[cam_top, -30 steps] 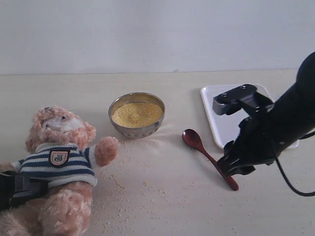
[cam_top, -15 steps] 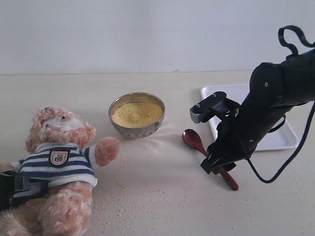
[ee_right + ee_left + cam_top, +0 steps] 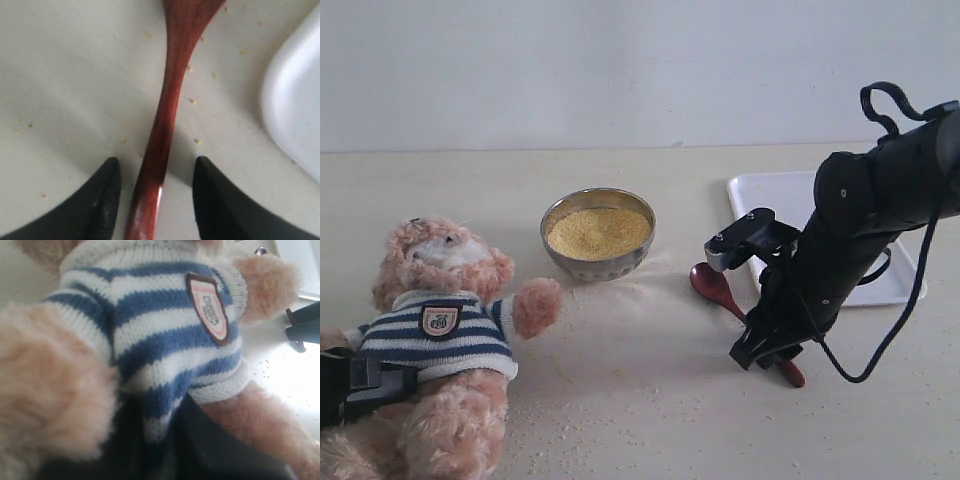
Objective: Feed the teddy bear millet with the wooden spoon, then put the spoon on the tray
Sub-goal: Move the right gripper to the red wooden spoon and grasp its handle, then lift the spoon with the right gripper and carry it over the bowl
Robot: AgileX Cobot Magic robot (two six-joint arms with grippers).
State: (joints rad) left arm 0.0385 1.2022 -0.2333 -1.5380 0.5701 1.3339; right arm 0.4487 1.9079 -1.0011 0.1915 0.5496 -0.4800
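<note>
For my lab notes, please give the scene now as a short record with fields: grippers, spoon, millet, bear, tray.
wooden spoon: lying on the table
tray: white, beside the spoon, partly hidden by right arm
right gripper: open, fingers astride the spoon handle
millet: heaped in metal bowl, some scattered
teddy bear: lying face up
left gripper: at the bear's waist, seemingly shut on it

Backdrop: plain off-white matte wall point(image 3: 620, 70), filling the 12 o'clock part of the exterior view. Below it, a pale beige, faintly grained flat bench point(image 3: 470, 180). The wall–bench seam runs level from 9 to 3 o'clock. Lighting soft and even; shadows on the bench blurred-edged.
</note>
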